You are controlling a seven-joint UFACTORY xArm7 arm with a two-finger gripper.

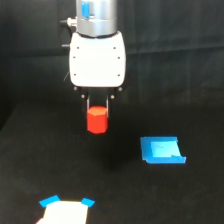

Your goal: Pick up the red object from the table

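Black table point(200, 200), dark backdrop, nothing else behind. My gripper point(97, 106) is pinched on the red object point(97, 121) at its top, block hanging apparently clear of the table. Looks light, stiff, matte, so prob not slippery; flat sides suit the grip. Blue tray-like piece point(162, 150) to exterior view's right holds nothing I can see. White piece w/ blue corners point(65, 211) at the bottom edge.

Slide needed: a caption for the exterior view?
Gripper holds the red object above the table, blue tray nearby.
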